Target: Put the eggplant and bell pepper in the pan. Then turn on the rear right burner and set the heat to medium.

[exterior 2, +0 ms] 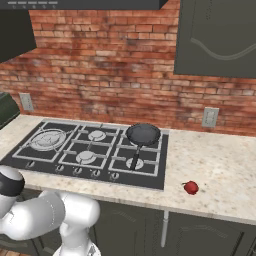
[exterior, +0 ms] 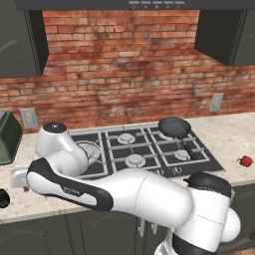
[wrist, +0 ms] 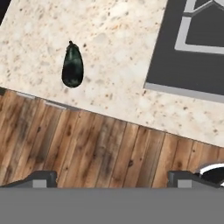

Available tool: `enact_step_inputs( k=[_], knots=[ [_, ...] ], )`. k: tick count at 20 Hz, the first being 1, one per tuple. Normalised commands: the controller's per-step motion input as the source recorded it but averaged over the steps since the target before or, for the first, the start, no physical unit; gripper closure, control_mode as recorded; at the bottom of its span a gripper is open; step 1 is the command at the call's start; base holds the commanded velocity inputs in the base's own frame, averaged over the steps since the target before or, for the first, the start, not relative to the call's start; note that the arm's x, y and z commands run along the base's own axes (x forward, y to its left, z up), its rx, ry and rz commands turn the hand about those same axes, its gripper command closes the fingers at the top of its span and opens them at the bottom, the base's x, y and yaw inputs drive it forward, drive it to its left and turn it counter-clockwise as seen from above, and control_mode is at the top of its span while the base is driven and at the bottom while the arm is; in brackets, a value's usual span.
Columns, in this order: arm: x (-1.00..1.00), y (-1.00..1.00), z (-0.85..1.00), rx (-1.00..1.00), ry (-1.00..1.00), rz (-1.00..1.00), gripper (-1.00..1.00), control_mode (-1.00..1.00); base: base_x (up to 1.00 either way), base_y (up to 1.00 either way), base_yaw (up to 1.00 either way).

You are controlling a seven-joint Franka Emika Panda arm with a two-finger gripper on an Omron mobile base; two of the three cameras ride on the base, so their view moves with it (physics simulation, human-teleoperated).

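Reaching out to the far left, I hang my gripper (wrist: 111, 178) above the counter's front edge with its jaws spread wide and empty, because the eggplant (wrist: 72, 65) lies there on the speckled counter (wrist: 113, 48), left of the stove. Further right, the pan (exterior: 174, 126) waits on the rear right burner, and the bell pepper (exterior: 245, 161) sits on the counter beyond.

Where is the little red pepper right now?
The bell pepper sits on the counter to the right of the stove, near the front edge, apart from the pan.
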Motion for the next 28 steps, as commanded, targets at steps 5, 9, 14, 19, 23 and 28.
enact_step_inputs(
  k=[5, 9, 14, 19, 23, 28],
  knots=[
    [0.16, 0.34, -0.15, 0.0, 0.03, 0.01, -1.0, -1.0, 0.0, 0.0, 0.0],
    [0.18, 0.35, -0.15, 0.0, 0.03, 0.0, -1.0, -1.0, 0.0, 0.0, 0.0],
    [0.13, 0.3, -0.11, 0.0, 0.01, 0.0, -1.0, -1.0, 0.0, 0.0, 0.0],
    [0.1, 0.31, -0.11, -0.04, 0.0, 0.0, -1.0, -1.0, 0.0, 0.0, 0.0],
    [0.15, 0.26, -0.13, -0.02, 0.0, 0.0, -1.0, -1.0, 0.0, 0.0, 0.0],
    [0.21, 0.22, -0.15, 0.0, 0.02, 0.0, -1.0, -1.0, 0.0, 0.0, 0.0]
  ],
)
